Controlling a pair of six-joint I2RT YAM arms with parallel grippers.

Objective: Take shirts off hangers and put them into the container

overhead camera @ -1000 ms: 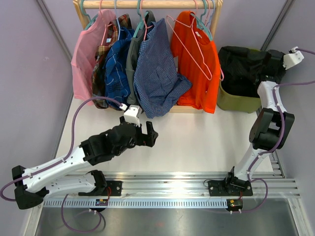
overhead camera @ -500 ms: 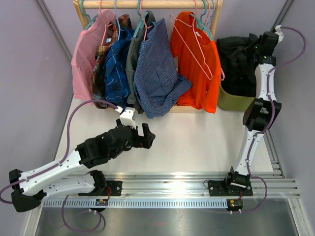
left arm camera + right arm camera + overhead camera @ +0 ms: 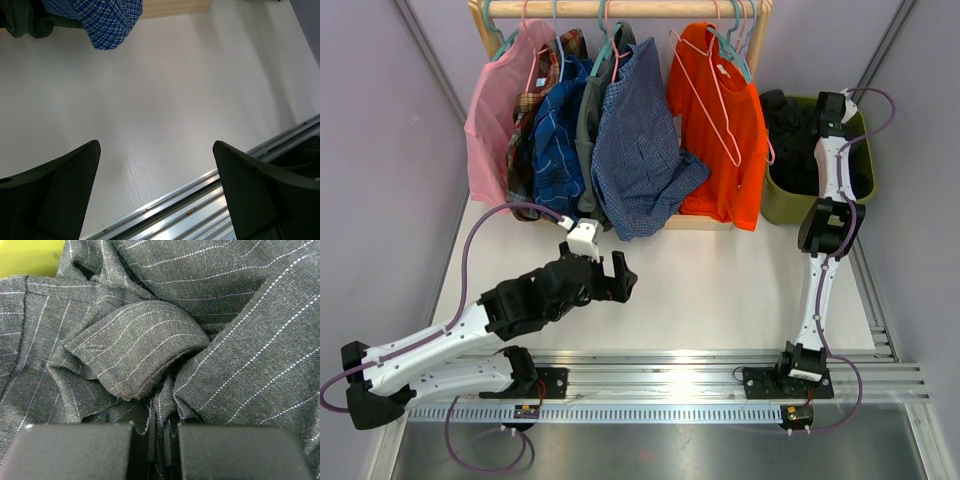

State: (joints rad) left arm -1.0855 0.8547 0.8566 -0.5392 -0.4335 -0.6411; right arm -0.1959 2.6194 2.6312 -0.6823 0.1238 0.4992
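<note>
Top view: the right gripper (image 3: 832, 105) reaches into the olive container (image 3: 775, 208) at far right, onto the black pinstriped shirt (image 3: 798, 140). 6 shirts (image 3: 638, 150) hang on the rack (image 3: 620, 8).

Left wrist: the left gripper (image 3: 156, 150) gapes wide above the table (image 3: 175, 90).

Right wrist: the right gripper's 2 fingers (image 3: 75, 450) are pressed together, pinching a pinstriped fold.

No text, label, brand name, number or sign can be read in any view. Two small dark plates (image 3: 528, 411) (image 3: 798, 416) on the metal rail (image 3: 650, 385), at 7 and 5 o'clock, are too small to read.
</note>
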